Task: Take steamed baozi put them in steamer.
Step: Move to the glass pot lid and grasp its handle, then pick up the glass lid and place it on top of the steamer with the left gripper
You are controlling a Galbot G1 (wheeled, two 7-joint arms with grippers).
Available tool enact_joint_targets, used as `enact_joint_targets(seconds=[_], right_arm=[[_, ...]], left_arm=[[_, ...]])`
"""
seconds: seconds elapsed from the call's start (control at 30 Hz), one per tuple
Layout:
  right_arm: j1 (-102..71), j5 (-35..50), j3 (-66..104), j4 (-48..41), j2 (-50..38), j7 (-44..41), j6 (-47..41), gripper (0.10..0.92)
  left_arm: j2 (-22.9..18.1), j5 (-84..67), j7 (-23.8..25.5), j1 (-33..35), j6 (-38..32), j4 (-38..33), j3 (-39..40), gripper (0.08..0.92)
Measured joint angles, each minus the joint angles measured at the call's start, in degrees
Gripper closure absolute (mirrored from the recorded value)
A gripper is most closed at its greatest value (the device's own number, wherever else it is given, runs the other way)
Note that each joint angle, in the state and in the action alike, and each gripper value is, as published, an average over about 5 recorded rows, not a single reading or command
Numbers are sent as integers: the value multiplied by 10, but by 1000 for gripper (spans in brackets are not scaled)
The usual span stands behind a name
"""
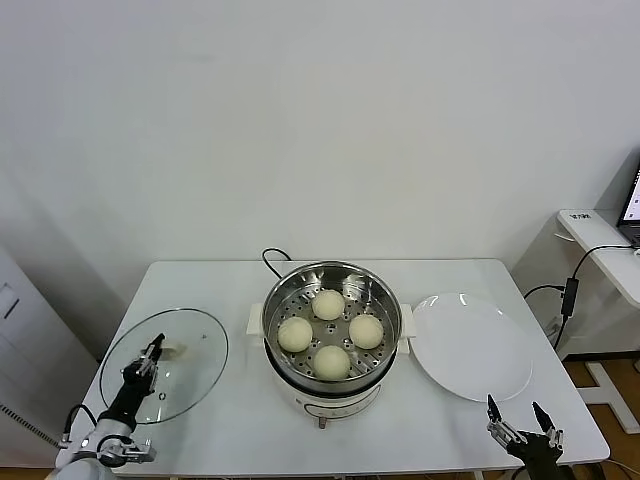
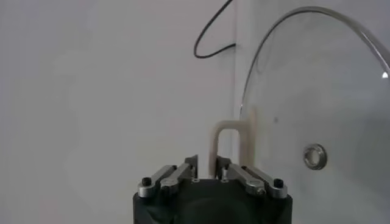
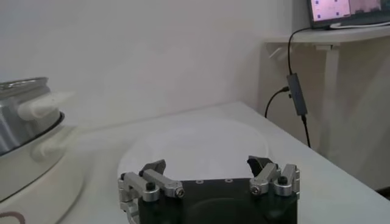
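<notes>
No writing can be read anywhere on the table (image 1: 200, 290); the front panel of the steamer (image 1: 332, 300) is too small to make out. The steamer stands upright in the middle of the table, its round steel basket open to the top, so it has no long axis to speak of. Its white side handles stick out to the left and right, and a black cord (image 1: 272, 260) loops away behind it toward the wall.

All four buns (image 1: 332, 333) sit dome-up on the holed floor of the basket, arranged in a diamond: one at the back, one to each side, one at the front. They lie close together but apart.

To the left of the steamer a glass lid (image 1: 195, 345) is held above the table. The left gripper (image 1: 150, 356) is over it, its narrow jaws closed on the lid's cream handle (image 2: 230, 141).

To the right, just beside the steamer, lies a flat white plate (image 1: 470, 345). The right gripper (image 1: 516, 418) hangs at the table's near right corner, just past the plate's near edge, its fingers spread wide and holding nothing.
</notes>
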Motion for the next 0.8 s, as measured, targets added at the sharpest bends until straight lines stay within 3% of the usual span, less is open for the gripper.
enact_joint_targets(seconds=[0.2,0.43,0.6,0.8], right_arm=[[7,8,4,-6,-19,-18,-3,203],[19,11,16,-17,-39,-35,-5,203],[17,9,24,-20,-43,-43,-5,203],[7,4,38,-22,-39,-53,-4,203]], left_arm=[[40,-64,44,8,56,-65,14,888],[115,-162,105,16,182,-167,54,888],[151,-190,131,13,290,-245,123,888],[159,-163,160,-13,394,-299,237,888]])
